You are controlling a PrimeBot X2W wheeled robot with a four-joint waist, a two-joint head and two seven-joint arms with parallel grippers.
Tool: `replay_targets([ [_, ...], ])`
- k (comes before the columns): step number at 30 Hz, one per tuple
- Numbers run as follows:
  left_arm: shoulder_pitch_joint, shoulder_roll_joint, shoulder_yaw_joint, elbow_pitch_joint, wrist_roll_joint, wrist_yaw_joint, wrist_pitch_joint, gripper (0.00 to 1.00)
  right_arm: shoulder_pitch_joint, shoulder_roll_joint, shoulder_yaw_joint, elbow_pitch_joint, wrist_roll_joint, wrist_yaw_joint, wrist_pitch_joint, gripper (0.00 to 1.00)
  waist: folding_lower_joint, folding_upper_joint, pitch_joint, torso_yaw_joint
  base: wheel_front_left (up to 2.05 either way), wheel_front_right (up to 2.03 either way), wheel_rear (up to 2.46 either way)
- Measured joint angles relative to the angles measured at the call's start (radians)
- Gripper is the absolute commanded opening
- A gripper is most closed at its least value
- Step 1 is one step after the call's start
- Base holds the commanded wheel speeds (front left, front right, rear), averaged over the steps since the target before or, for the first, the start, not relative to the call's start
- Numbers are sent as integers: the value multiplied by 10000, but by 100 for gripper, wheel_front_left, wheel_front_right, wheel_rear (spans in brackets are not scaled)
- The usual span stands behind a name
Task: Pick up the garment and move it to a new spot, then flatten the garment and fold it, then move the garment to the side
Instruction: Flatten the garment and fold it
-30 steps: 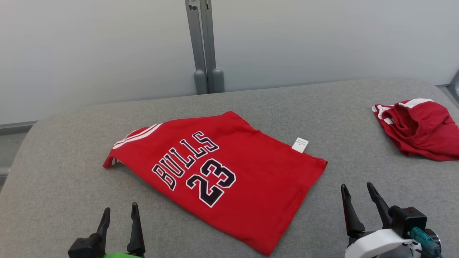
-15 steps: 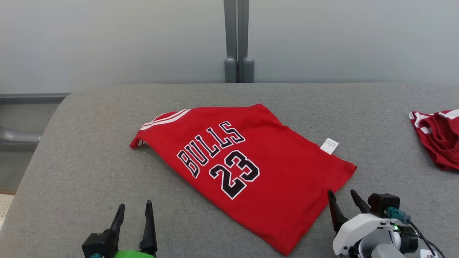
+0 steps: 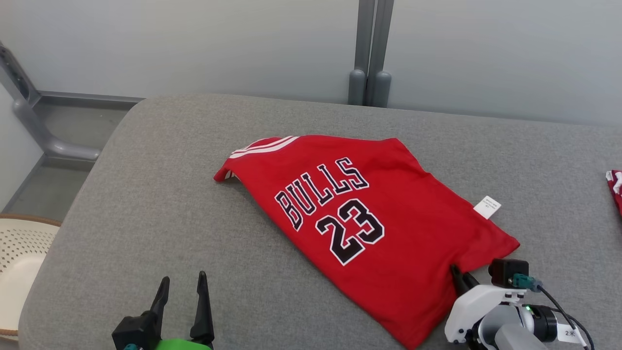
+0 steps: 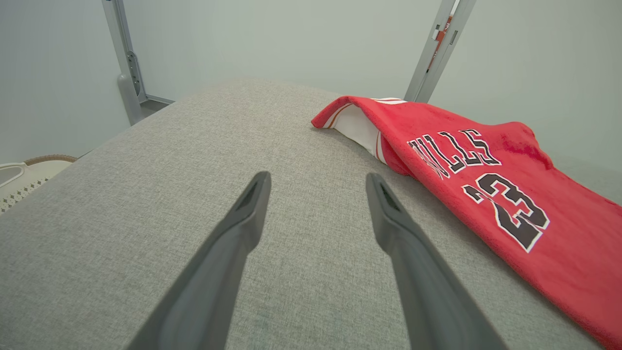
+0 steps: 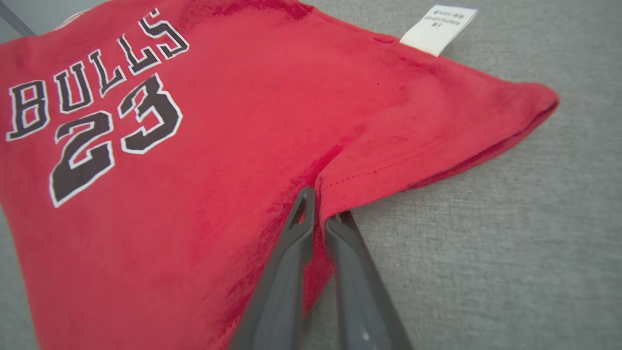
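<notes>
- L claw [image 3: 183, 278]: low left in head view, dark fingers [image 4: 243, 228] spread wide & straight, pointing fwd, w/ a green body part behind the base.
- R claw [image 3: 459, 272]: low right, jaws nearly together, pinched on garment [image 5: 243, 121] hem. One finger on top of the cloth, the other tucked under.
- R wrist [image 3: 474, 311]: white shell, low, angled in toward centre.
</notes>
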Motion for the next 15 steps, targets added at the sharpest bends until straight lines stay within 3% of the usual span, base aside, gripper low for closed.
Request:
replay_targets([
  [5,10,0,33,-86,-25,42,0,100,-427,2,117,-420,-221,0,-215,0,0,0,27,-102,0,0,0],
  [15,50,0,-65,-115,-136,119,0,100,-879,-552,616,-3486,-598,0,-121,0,0,0,15,-492,0,0,0],
])
